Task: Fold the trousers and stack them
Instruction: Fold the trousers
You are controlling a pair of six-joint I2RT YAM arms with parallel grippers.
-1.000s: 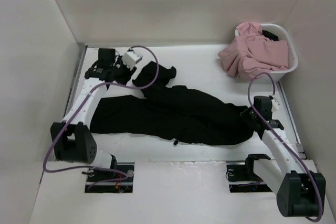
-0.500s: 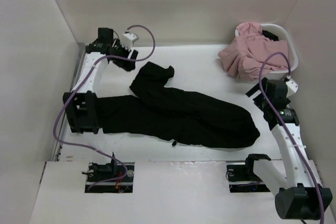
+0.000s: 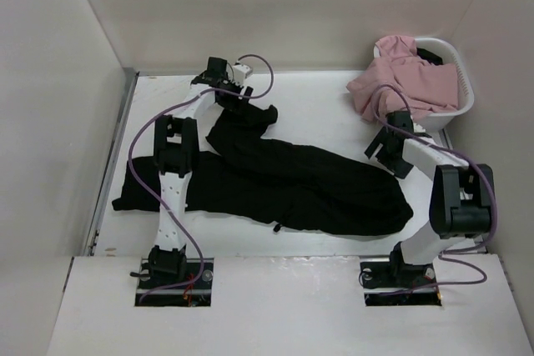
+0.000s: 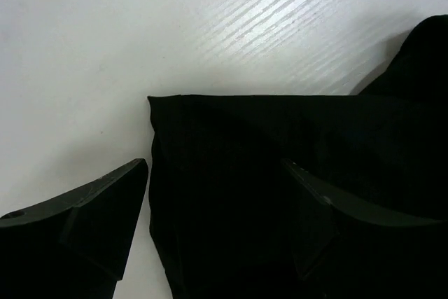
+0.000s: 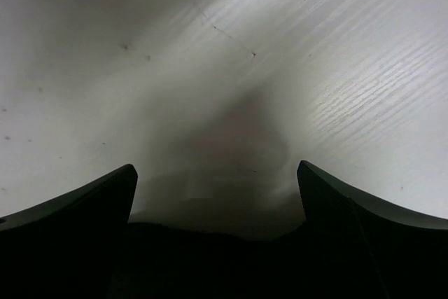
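The left gripper [image 4: 215, 166] is hanging spread and gripping nothing, straddling the squared hem corner of the trousers [image 4: 245, 138] at about 11 o'clock on the table [image 3: 317, 97]. The right gripper [image 5: 217, 167] is gaping wide and empty too, hovering over bare tabletop around 3 o'clock.

The trousers are sprawling from 9 to 4 o'clock, with one leg kinking up toward 11.

What's looking risky to me: a pinch could be catching only the top layer, and the left arm is crossing over the 9 o'clock leg, so a lift could be dragging it crooked. The pink garments [image 3: 405, 81] are spilling from the basket [image 3: 464, 81] at 2 o'clock, a snag hazard for the right arm.
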